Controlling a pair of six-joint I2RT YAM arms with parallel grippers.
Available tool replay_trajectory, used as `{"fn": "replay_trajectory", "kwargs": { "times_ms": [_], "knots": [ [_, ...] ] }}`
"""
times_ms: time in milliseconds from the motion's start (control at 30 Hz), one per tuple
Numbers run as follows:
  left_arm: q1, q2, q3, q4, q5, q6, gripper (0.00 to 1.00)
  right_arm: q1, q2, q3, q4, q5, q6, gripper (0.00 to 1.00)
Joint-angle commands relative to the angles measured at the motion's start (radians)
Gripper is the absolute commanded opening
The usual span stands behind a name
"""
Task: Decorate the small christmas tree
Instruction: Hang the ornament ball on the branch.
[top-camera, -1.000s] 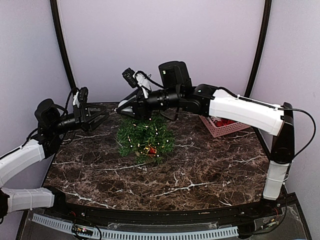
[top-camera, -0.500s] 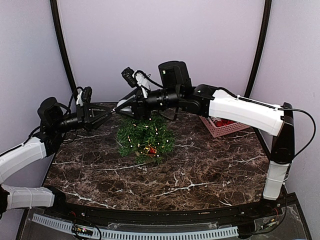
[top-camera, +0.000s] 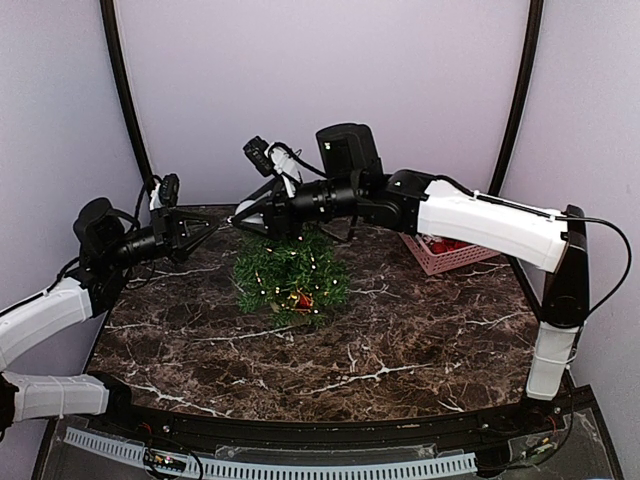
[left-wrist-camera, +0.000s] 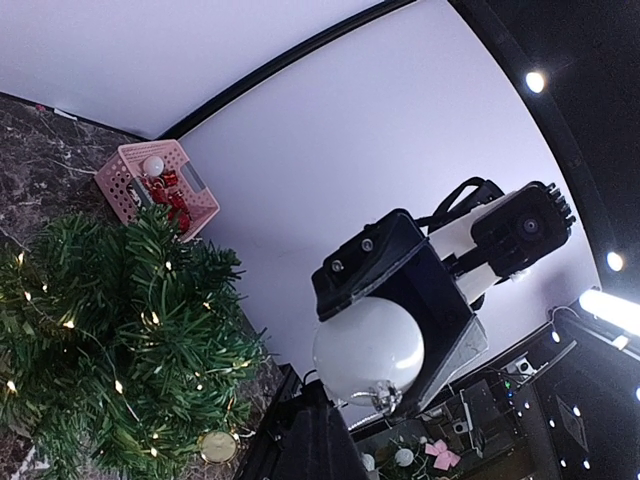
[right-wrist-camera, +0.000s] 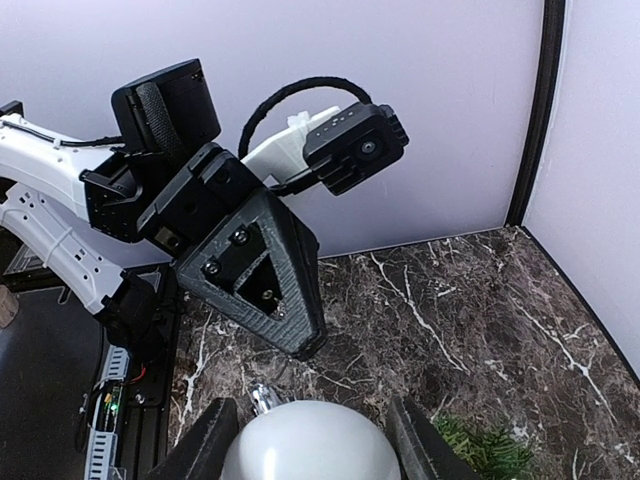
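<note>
The small christmas tree (top-camera: 290, 272) stands at the back middle of the marble table, lit with tiny white lights; it also shows low left in the left wrist view (left-wrist-camera: 110, 350). My right gripper (top-camera: 248, 212) hovers above the tree's left edge, shut on a white ball ornament (right-wrist-camera: 312, 450) (left-wrist-camera: 368, 350). The ball's silver cap (left-wrist-camera: 385, 398) points toward my left gripper (top-camera: 208, 230) (right-wrist-camera: 305, 345). That gripper's tips are shut just by the cap, on the thin hanging thread that runs from it.
A pink basket (top-camera: 447, 255) (left-wrist-camera: 150, 185) of red ornaments sits at the back right. A red ornament (top-camera: 302, 299) and a gold one (left-wrist-camera: 217, 446) hang on the tree. Purple walls close in the back and sides.
My left gripper has reached right toward the ball's cap and closed its jaws from open to shut. The right arm and the ball have held still.
</note>
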Motion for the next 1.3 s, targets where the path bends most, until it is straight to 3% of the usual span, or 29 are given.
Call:
{"fn": "replay_trajectory", "kwargs": {
  "times_ms": [0, 1267],
  "knots": [
    [-0.003, -0.027, -0.032, 0.056, -0.043, 0.017, 0.0, 0.01, -0.005, -0.024, 0.011, 0.048, -0.005, 0.41],
    [-0.003, 0.08, -0.04, 0.064, -0.104, 0.153, 0.0, 0.014, 0.041, 0.038, -0.065, 0.231, -0.018, 0.39]
  ]
}}
